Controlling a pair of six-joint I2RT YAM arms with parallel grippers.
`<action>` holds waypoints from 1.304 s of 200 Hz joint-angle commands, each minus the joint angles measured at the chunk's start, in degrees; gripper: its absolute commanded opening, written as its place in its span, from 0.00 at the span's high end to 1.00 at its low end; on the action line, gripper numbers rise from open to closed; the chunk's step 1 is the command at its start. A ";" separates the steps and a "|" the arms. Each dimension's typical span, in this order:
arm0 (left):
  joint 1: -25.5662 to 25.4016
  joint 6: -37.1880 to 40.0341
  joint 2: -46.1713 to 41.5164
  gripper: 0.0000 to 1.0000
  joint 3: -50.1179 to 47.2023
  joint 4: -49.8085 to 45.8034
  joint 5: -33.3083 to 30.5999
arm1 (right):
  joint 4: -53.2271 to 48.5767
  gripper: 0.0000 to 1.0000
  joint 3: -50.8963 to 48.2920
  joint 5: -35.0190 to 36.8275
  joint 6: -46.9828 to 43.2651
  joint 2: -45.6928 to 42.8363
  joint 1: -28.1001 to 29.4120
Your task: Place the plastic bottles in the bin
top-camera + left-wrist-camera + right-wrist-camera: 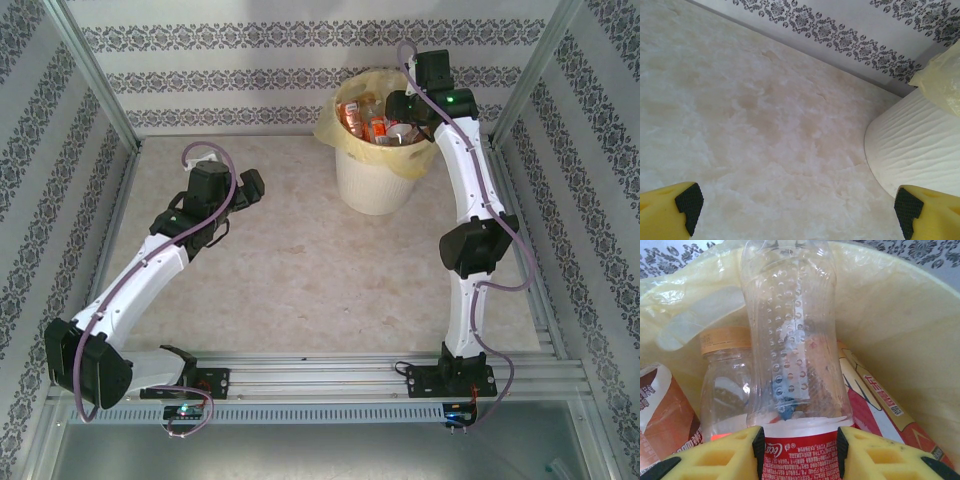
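The bin (375,185), a white ribbed bucket lined with a pale yellow bag, stands at the back of the table with several bottles (368,122) inside. My right gripper (800,452) hangs over the bin's right rim (405,105), shut on a clear bottle with a red label (792,340) that points into the bag. Beneath that bottle lie one with an orange cap (726,382), a brown-labelled one (660,410) and a red-and-white label (875,405). My left gripper (250,188) stands open and empty over bare table, left of the bin's white wall (920,150).
Patterned walls enclose the table on three sides, with metal posts at the corners. The bin's bag (942,75) overhangs its rim. Bare beige tabletop (300,270) stretches between the two arms, and a metal rail (320,375) runs along the near edge.
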 commanded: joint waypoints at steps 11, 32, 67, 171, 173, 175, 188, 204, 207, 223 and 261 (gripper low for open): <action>0.63 -0.36 0.70 0.00 1.99 -1.66 0.49 | -5.71 0.57 -0.06 -7.56 -2.19 -0.55 -0.24; 0.69 -0.25 0.78 0.00 2.18 -1.74 0.51 | -4.52 0.55 -0.06 -8.84 -2.44 -2.63 -0.73; 0.78 0.41 0.76 0.00 2.57 -2.49 -0.34 | -0.82 0.48 -0.58 -9.42 -1.76 -6.38 -1.90; 5.22 7.68 -3.75 0.00 -4.34 -3.29 -21.23 | 36.37 0.16 -48.36 1.93 3.99 -43.06 -3.30; 5.37 7.87 -3.87 0.00 -4.66 -3.25 -21.80 | 37.36 0.16 -49.87 2.20 4.16 -44.05 -3.35; 5.55 8.05 -4.03 0.00 -5.02 -3.18 -22.36 | 38.33 0.15 -51.30 2.62 4.26 -44.97 -3.38; 6.86 9.22 -5.13 0.00 -7.84 -2.21 -25.95 | 43.11 0.06 -59.36 4.00 4.52 -50.53 -3.72; 8.82 11.68 -7.06 0.00 -12.51 0.74 -28.40 | 45.87 0.02 -67.63 8.53 5.76 -56.67 -3.93; 9.20 12.21 -7.50 0.00 -13.55 1.68 -28.70 | 46.32 0.02 -69.16 9.53 6.18 -57.56 -3.98; 11.32 14.94 -9.79 0.00 -19.72 7.99 -28.82 | 48.70 0.02 -77.92 14.69 6.30 -63.29 -4.24; 16.11 17.62 -11.57 0.00 -31.02 19.40 -24.79 | 53.98 0.02 -97.97 30.53 7.01 -72.23 -5.45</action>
